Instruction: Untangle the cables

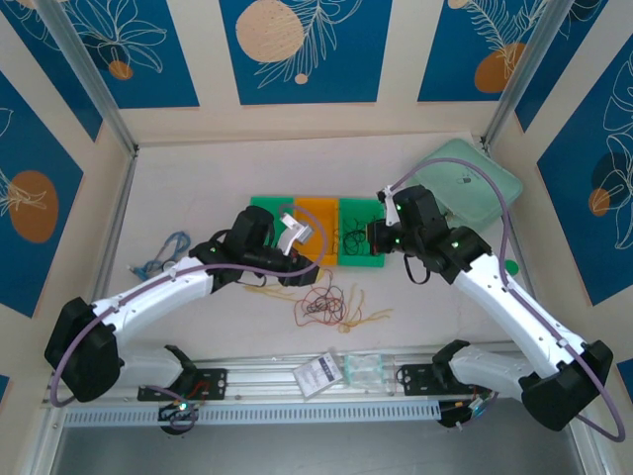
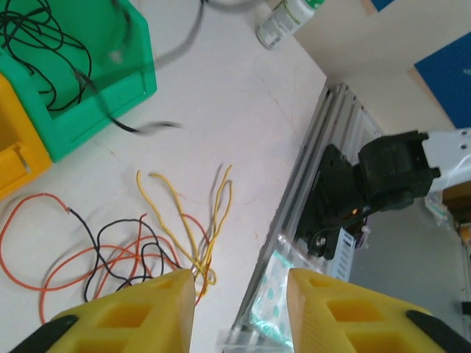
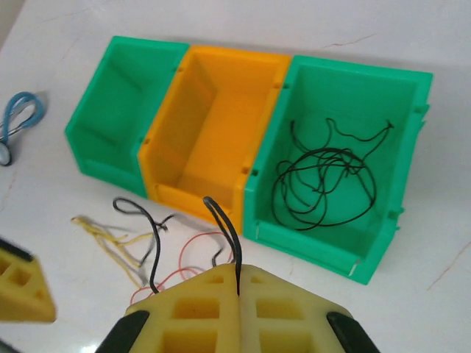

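Right wrist view: the right gripper [image 3: 237, 283] has its pads pressed together on a black wire [image 3: 222, 220] that arches up toward eleven o'clock. At one o'clock from the pinch sits a green bin [image 3: 353, 71] with a coil of black wires in it, and the orange bin [image 3: 221, 55] is beside it at twelve o'clock. In the top view the rest of the cables [image 1: 329, 302] lie in a loose heap on the table [image 1: 198, 188], at six o'clock from the orange bin. The left gripper [image 2: 241, 283] stands spread with nothing between its fingers. The yellow wires [image 2: 197, 235] lie just off its eleven o'clock, crossed with a red wire [image 2: 44, 246] and more black.

The step in hand looks like drawing the pinched black wire clear and dropping it with its own colour. It is best to lift slowly and straight, watching whether yellow or red strands ride up with it. If they do, the spread left fingers could pin the heap down. The right gripper should let go only once the whole strand hangs over the green bin.
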